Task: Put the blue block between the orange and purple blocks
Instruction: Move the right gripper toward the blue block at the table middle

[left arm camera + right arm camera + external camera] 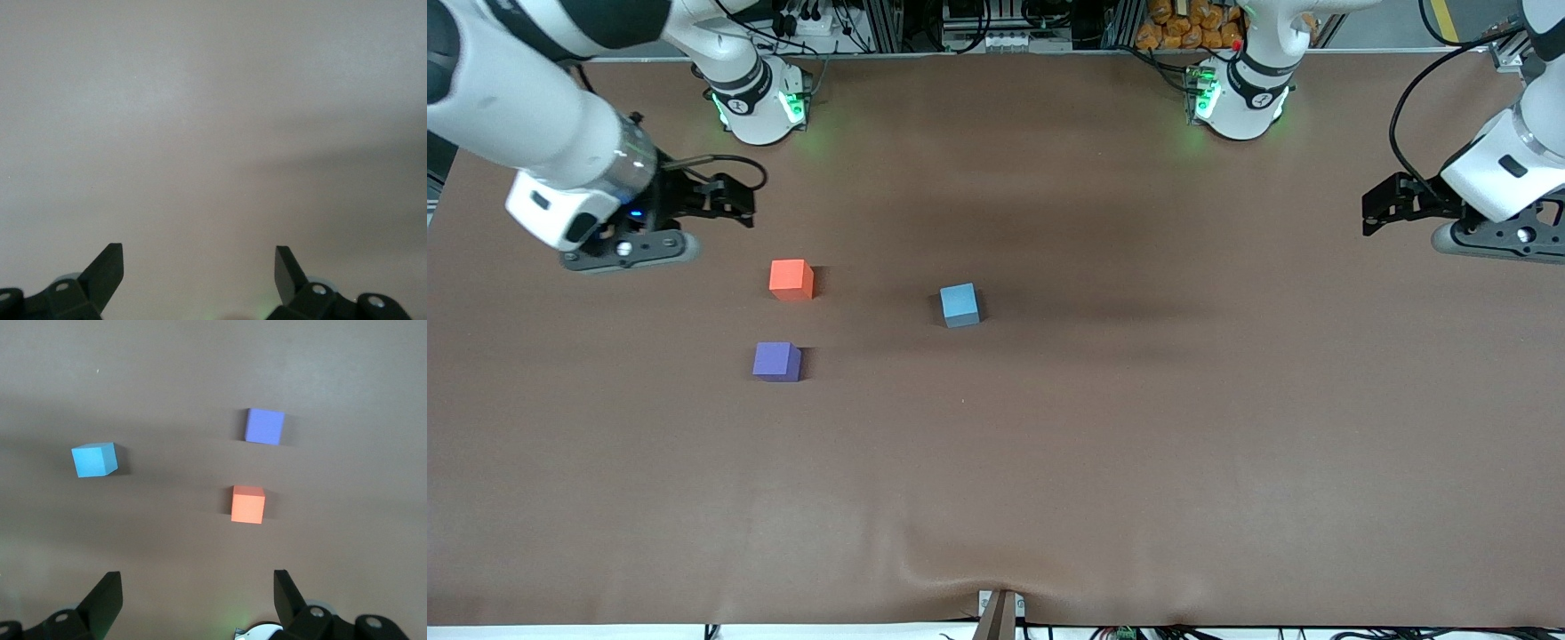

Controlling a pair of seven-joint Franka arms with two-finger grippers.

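Sky-blue, the blue block (959, 305) sits on the surface well out from the right end effector (729, 203), which hangs open, past the orange block (791, 279); the left end effector (1383, 209), open too, waits farther off.

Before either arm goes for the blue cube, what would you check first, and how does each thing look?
1. Blue block free on the table, nothing touching it: ok.
2. Gap between orange block and purple block unoccupied: ok.
3. Gap wide enough for a cube: cannot tell.
4. Right gripper open, holding nothing, over the table by the orange block: ok.
5. Left gripper open, holding nothing, waiting at its end of the table: ok.
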